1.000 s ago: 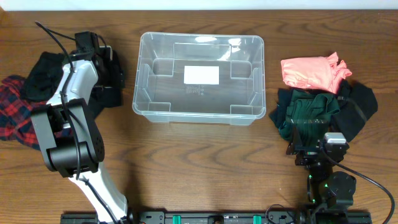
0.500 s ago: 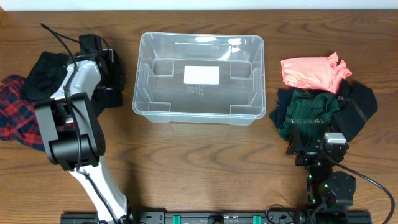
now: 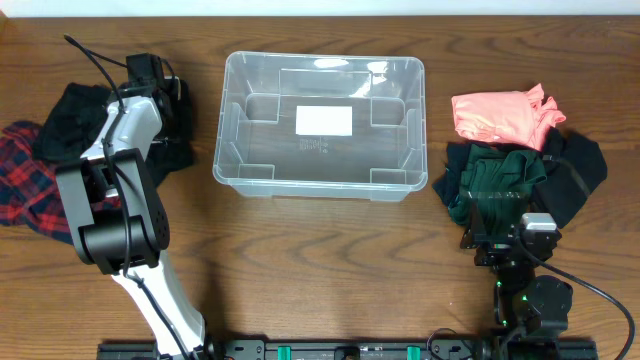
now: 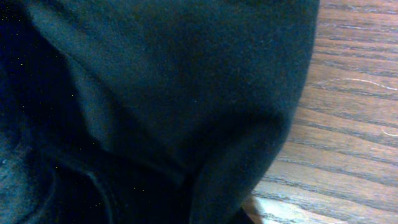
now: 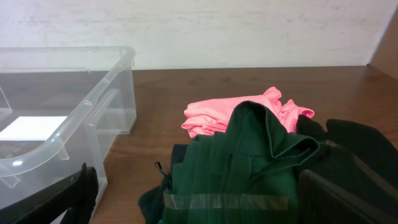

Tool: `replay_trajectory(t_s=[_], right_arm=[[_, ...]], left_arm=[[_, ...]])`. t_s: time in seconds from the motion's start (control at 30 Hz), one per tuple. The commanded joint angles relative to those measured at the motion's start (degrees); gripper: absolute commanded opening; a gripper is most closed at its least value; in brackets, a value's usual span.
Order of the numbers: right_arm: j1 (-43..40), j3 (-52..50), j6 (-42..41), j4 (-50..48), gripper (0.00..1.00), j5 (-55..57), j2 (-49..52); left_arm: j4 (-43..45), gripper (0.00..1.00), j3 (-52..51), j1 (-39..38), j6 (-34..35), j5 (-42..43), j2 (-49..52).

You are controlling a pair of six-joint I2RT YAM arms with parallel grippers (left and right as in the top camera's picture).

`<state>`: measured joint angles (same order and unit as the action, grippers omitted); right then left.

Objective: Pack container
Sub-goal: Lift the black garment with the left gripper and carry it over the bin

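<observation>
A red checked cloth [image 3: 22,190] lies at the far left edge of the worktop [image 3: 330,280]. A black cloth [image 3: 72,118] lies partly on top of it. The left arm [image 3: 112,215] comes up from the near edge, bends at a big elbow and reaches away over that pile. Its wrist tips down at the right side of the black cloth, close to the container's left wall. The left jaws are pressed together, down in the dark folds. In the left wrist view black cloth fills almost everything, so I cannot tell if any cloth is pinched. A strip of bare wood shows on the right of that view.

The container [image 3: 300,190] sits upright in the middle of the worktop, toward the far edge, open on top. A white label [image 3: 324,120] shows on its clear base. Bare wood runs all along its near side, and there is a gap on each side.

On the right lies a pink cloth [image 3: 500,115]. Just nearer is a dark green cloth [image 3: 495,178], lying on a second black cloth [image 3: 580,165]. The right arm [image 3: 530,300] sits low and folded at the near edge, pointing away at the green cloth. The right jaws are spread wide and hold nothing. The green cloth lies right in front of them.
</observation>
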<state>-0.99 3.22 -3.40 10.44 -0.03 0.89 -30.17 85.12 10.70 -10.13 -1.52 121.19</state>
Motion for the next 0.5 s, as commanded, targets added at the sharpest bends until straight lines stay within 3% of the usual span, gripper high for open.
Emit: replay_trajectory(t_s=[0.0, 0.17, 0.47], right_arm=[[-0.44, -0.17, -0.17, 0.02, 0.99, 0.42, -0.2], [-0.44, -0.17, -0.17, 0.02, 0.99, 0.42, -0.2], [-0.44, -0.17, -0.17, 0.02, 0.99, 0.42, -0.2]], left_arm=[[-0.59, 0.06, 0.33, -0.26, 2.62, 0.85, -0.46], [-5.07, 0.06, 4.66, 0.2, 9.33, 0.85, -6.56], [-31.45, 0.06, 28.35, 0.33, 12.44, 6.51, -11.82]])
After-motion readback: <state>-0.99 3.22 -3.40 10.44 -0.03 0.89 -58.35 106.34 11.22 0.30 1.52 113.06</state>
